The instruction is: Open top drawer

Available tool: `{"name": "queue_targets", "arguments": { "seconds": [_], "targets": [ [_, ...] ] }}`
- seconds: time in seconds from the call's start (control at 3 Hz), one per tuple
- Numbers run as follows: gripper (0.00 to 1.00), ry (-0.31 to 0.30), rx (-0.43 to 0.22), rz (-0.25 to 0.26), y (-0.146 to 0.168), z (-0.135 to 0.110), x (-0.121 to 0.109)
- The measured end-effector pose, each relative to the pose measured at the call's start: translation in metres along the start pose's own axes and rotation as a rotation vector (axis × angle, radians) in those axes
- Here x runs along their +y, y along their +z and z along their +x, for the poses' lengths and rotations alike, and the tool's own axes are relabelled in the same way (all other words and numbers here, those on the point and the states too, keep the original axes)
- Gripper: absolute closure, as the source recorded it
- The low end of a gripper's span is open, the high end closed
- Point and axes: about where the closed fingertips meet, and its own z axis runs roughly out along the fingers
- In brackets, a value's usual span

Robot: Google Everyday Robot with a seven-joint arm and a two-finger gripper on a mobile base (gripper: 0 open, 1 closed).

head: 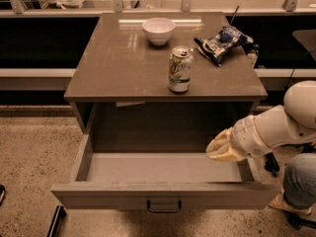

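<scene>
The top drawer stands pulled far out of the grey-beige cabinet. Its plain grey inside holds nothing that I can see. Its small dark bar handle is at the centre of the front panel, near the bottom edge of the view. My gripper, cream-coloured on a white arm, hangs over the drawer's right rear corner, just above the right side wall. It holds nothing that I can see.
On the cabinet top stand a white bowl, a green soda can near the front edge and a blue chip bag. A low ledge and rails run behind. A person's jeans-clad leg is at the right.
</scene>
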Motion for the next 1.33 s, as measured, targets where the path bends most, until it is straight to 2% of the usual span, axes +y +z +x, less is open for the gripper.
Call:
{"name": "queue_targets", "arguments": {
  "seconds": [0.67, 1.33],
  "targets": [
    [0.04, -0.003, 0.0, -0.005, 0.0018, -0.0018, 0.0008],
    [0.0, -0.004, -0.001, -0.006, 0.0023, -0.0022, 0.001]
  ]
}}
